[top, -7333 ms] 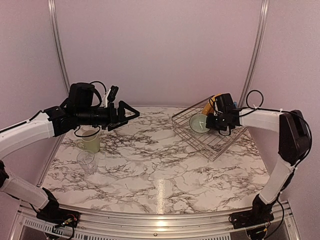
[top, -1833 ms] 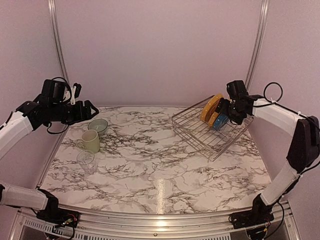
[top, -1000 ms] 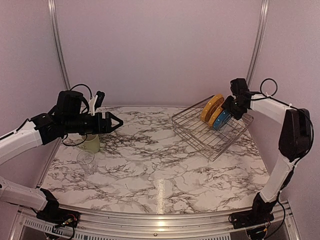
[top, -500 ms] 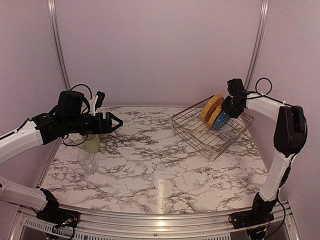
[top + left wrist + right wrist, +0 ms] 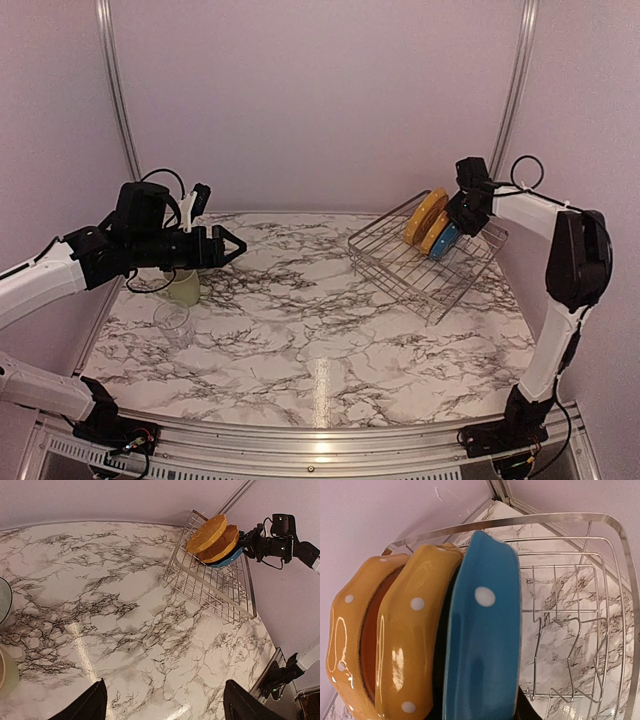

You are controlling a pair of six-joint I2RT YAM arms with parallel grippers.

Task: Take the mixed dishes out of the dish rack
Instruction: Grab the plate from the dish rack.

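The silver wire dish rack [image 5: 420,277] stands tilted at the back right. It holds two yellow-orange dotted plates [image 5: 425,214] and a blue dotted plate [image 5: 447,241] on edge. My right gripper [image 5: 462,216] is at the blue plate [image 5: 485,630], with one finger on each face of its rim, shut on it. My left gripper [image 5: 226,245] is open and empty, high over the left of the table. The pale green mug [image 5: 183,289] and the clear glass [image 5: 172,322] stand on the table at the left. The small pale bowl [image 5: 3,598] shows only at the left edge of the left wrist view.
The marble table [image 5: 320,320] has metal rails along its back corners. The right wall is close behind the rack [image 5: 215,587]. The mug [image 5: 5,676] lies just below and left of my left gripper [image 5: 167,706].
The bowl has left the rack and now stands by the mug. My right gripper has moved onto the blue plate. The rack has shifted slightly right. My left arm has been still for the last second.
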